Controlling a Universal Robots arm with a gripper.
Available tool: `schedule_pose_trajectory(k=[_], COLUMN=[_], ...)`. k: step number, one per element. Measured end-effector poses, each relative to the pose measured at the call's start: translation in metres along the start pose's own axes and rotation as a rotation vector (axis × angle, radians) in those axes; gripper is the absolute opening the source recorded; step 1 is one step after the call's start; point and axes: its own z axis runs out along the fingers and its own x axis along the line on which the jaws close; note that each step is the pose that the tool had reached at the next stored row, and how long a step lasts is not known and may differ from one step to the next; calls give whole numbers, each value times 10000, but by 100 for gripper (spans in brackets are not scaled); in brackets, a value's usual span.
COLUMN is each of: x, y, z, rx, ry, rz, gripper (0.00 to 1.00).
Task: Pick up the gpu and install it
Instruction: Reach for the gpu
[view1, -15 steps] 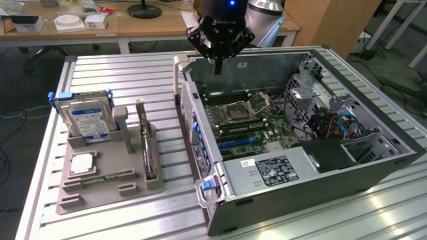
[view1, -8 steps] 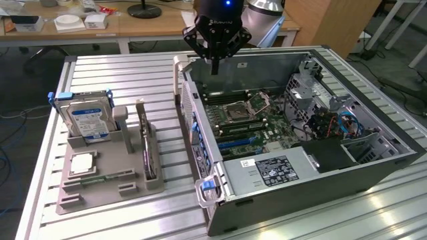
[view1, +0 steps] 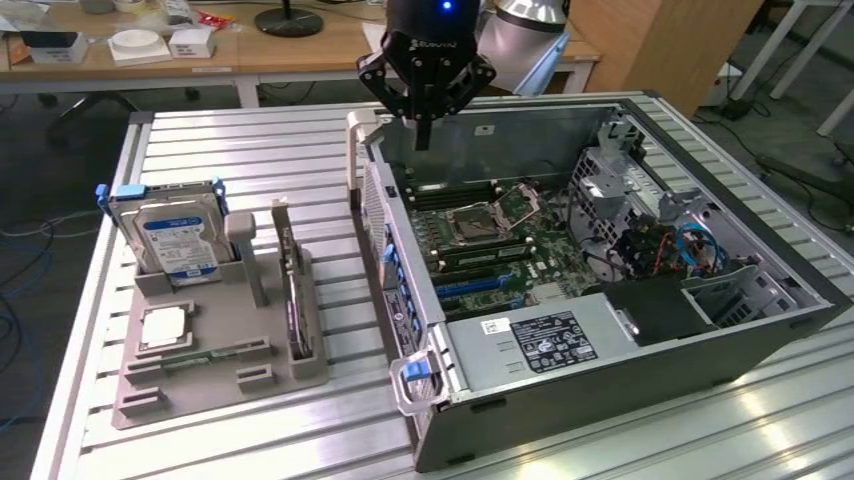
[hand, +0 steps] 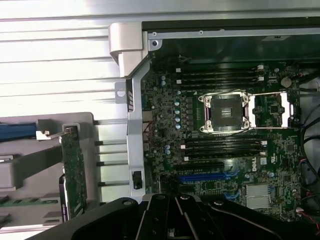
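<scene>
The gpu (view1: 290, 290) is a thin dark card standing on edge in a slot of the grey holder (view1: 200, 385), on the exterior view's left of the open computer case (view1: 747, 345). In the wrist view the gpu (hand: 74, 172) shows edge-on as a green board with a silver bracket end. My gripper (view1: 424, 138) hangs above the case's left part, well away from the card, its fingers drawn together with nothing between them. The wrist view shows the gripper (hand: 176, 202) over the motherboard (hand: 165, 125), near the blue slot (hand: 205, 176).
A hard drive with a blue-white label (view1: 171, 235) stands in the holder's far end, and a square CPU chip (view1: 163, 328) lies flat in it. The motherboard's CPU socket (hand: 227, 114) is open. Cables and a drive cage (view1: 667, 240) crowd the case's right side.
</scene>
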Motion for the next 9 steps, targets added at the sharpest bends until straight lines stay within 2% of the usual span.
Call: schedule_pose_trajectory(k=[9], x=[81], y=[-7], z=[-2], rx=[0], ry=[0], rz=[0], gripper=[10])
